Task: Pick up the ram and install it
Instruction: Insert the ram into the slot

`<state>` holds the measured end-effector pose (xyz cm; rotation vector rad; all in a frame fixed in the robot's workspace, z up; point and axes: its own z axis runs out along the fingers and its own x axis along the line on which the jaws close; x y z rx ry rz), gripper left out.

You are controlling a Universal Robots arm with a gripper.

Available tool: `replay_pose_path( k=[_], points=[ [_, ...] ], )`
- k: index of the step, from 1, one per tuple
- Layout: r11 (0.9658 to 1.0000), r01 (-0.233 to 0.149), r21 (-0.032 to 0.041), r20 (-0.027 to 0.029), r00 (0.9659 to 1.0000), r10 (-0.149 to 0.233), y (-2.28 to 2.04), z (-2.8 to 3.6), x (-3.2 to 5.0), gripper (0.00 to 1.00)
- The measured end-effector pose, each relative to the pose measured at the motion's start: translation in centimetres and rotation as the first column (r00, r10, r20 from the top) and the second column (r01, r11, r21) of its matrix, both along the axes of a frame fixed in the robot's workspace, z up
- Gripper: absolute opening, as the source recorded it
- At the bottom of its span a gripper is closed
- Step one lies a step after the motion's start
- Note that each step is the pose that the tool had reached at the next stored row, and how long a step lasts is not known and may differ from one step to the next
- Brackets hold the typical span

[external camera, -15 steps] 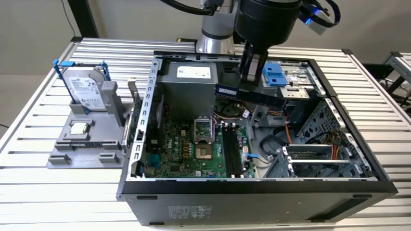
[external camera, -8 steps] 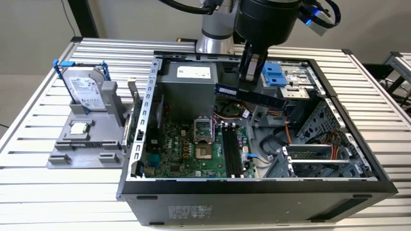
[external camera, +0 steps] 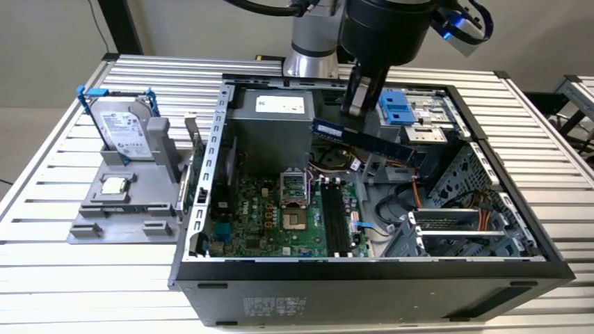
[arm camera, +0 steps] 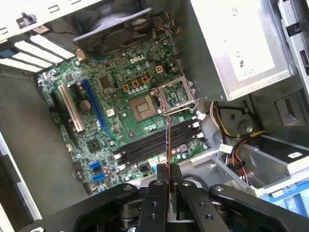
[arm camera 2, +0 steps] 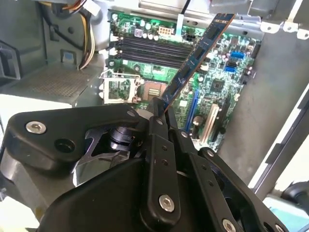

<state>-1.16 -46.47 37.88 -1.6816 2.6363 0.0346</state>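
Grips the ram [external camera: 366,141] near the middle with the tool [arm camera 2: 157,115], fingers clamped on it. Holds it tilted in the air above the open computer case [external camera: 371,278], over the motherboard [external camera: 260,223], not seated in a slot.

The ram [external camera: 362,140] is recorded as a long, thin, dark board carrying black chips. It is held aloft in the upper centre of the exterior view, sloping down toward that view's right. It is clamped near the middle in the claw [arm camera 2: 159,107]. It is presented edge-on in the first wrist view.
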Motion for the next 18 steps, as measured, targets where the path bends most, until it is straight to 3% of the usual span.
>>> replay_pose_path(
  k=[5,9,13,18],
  points=[
    [0.9972,0.075,0.0000,0.0000,0.9972,-0.075,0.00,-0.01,0.00,0.00],
    [0.9907,0.136,0.0000,0.0001,0.9907,-0.136,0.00,-0.01,0.00,0.00],
    [0.9805,0.196,-0.0001,0.0000,0.9805,-0.196,0.00,0.00,0.00,0.00],
    [0.9620,0.273,-0.0002,0.0001,0.9620,-0.273,0.00,0.00,0.00,0.00]
  ],
)
